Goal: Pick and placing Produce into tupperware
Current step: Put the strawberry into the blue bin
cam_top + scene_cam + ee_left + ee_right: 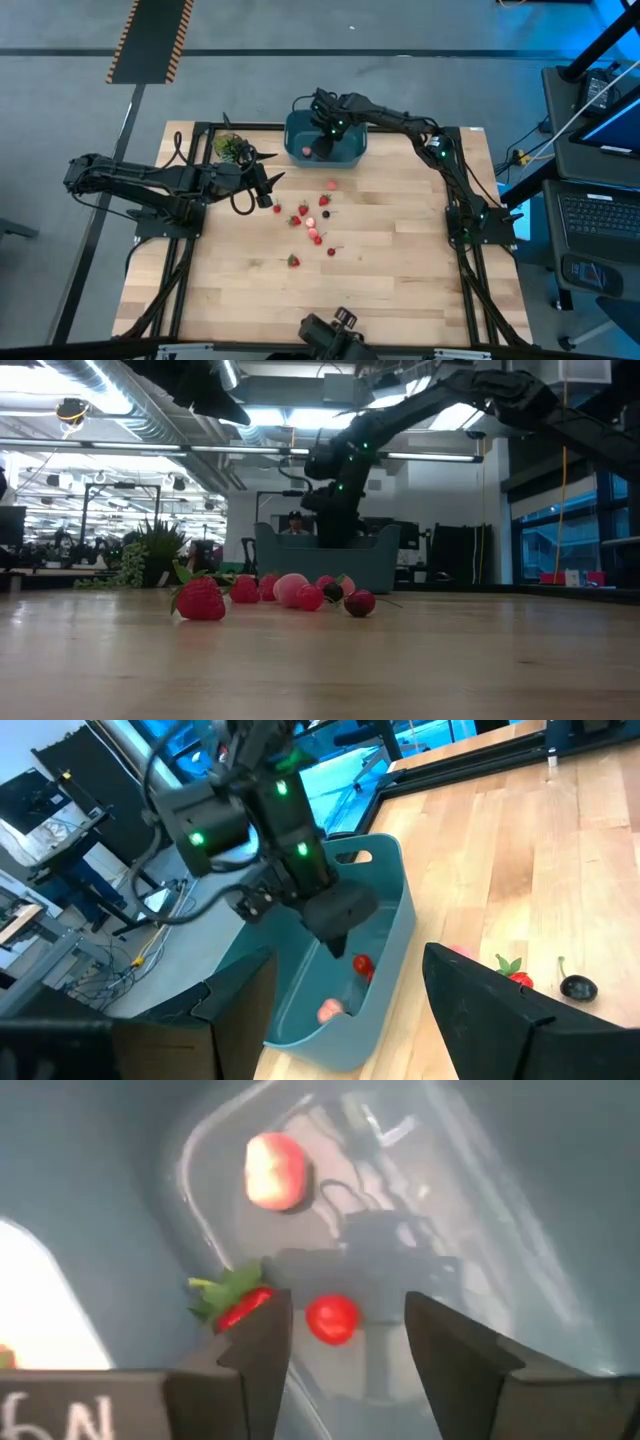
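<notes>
High view: the right hand point(324, 140) is seen inside the blue tub point(350, 152) at upper centre of the frame, fingers parted, gripping nothing; a red berry point(332, 1320) lies between them. More berries point(311, 219) are scattered mid-tabletop point(400, 280). The left hand point(268, 190) is held open beside them.

I see the teal-blue tub point(350, 152) at the table's far edge, holding a pale pink piece point(275, 1170), a round red piece point(332, 1320) and a green-topped strawberry point(238, 1302). More red produce point(311, 218) lies scattered mid-table.
</notes>
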You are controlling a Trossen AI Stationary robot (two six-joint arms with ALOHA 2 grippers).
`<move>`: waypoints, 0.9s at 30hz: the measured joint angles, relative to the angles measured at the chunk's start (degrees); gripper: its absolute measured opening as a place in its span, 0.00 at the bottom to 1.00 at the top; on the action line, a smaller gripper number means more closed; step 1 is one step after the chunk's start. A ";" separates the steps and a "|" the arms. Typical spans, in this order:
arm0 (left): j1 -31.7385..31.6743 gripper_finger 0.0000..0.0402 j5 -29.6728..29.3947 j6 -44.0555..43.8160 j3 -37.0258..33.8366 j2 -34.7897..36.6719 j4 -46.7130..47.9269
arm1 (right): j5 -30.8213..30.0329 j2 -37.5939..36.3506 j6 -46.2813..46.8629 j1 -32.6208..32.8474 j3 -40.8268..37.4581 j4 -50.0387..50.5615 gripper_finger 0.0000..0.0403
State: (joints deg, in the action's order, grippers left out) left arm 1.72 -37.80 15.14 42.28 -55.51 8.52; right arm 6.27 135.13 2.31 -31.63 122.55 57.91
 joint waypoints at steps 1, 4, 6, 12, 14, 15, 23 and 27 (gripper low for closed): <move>0.00 0.61 0.00 0.00 0.00 0.00 -0.01 | -1.59 0.00 -0.49 0.25 1.26 1.59 0.49; 0.00 0.61 0.00 0.01 0.00 0.00 0.01 | -6.22 -0.31 -2.27 1.28 4.84 7.24 0.49; 0.00 0.61 0.00 -0.04 0.00 0.00 -0.01 | -8.37 -0.94 -3.08 2.48 6.51 9.66 0.49; 0.04 0.61 -0.02 -1.51 0.00 0.00 -0.01 | -10.76 -5.44 -7.21 6.74 7.19 11.98 0.49; 0.06 0.61 -0.01 -1.54 0.00 0.00 -0.01 | -10.87 -7.23 -7.90 8.42 7.19 12.22 0.49; 0.07 0.61 0.00 -1.54 0.00 0.00 -0.01 | -10.86 -8.19 -8.20 9.30 7.19 12.75 0.49; 0.11 0.61 -0.01 -3.04 0.00 0.00 -0.03 | -11.89 -15.01 -8.02 15.22 7.25 20.81 0.49; 0.15 0.61 0.00 -3.09 0.00 0.00 -0.01 | -11.90 -18.01 -6.94 17.13 7.25 23.54 0.49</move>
State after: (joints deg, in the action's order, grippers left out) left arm 1.87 -37.80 12.05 42.28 -55.51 8.51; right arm -5.63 117.12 -4.63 -14.50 129.80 81.44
